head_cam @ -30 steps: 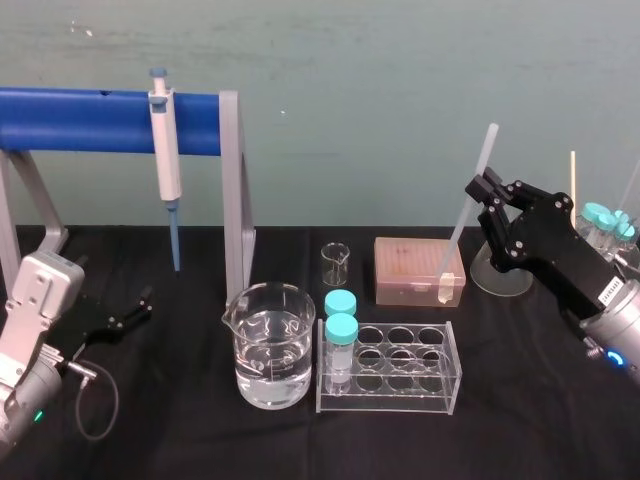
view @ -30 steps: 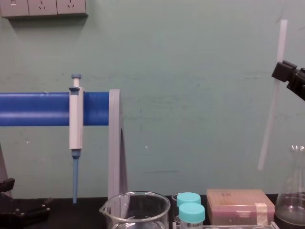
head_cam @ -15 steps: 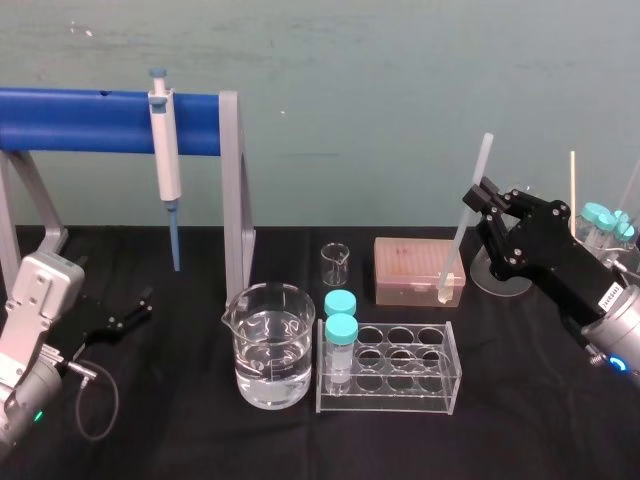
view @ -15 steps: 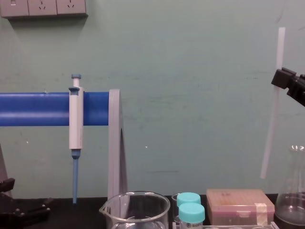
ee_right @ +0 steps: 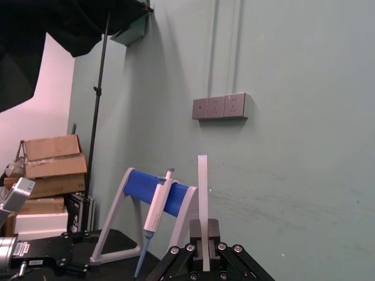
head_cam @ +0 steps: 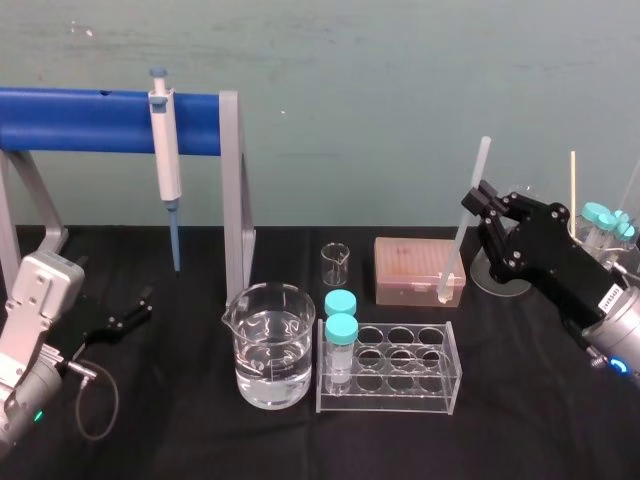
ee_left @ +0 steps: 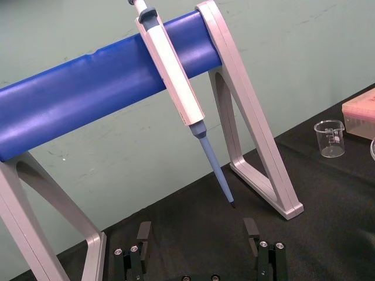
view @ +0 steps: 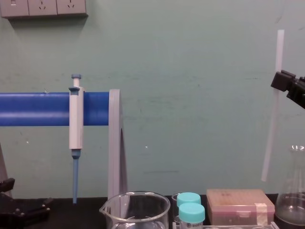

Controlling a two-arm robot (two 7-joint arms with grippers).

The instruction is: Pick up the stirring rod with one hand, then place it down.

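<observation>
- One stirring rod here, and it's up in the air over the right side of the bench. The right pincer is clenched on it a bit above its middle.
- Its long axis runs close to vertical. The top end leans slightly toward the robot's right and the bottom end toward its left, which the chest view shows nicely.
- The bottom end hangs above the right end of the pinkish tip box, and from the chest camera there's clear air between them.
- Compared with a second ago, the rod sits lower and stands straighter, and the right pincer has come down with it.
- The left pincer is parked on the bench at the left, under the blue rack bar, with its fingers spread wide and nothing between them.
- The white label on the right arm has print, but it's too small to read.
</observation>
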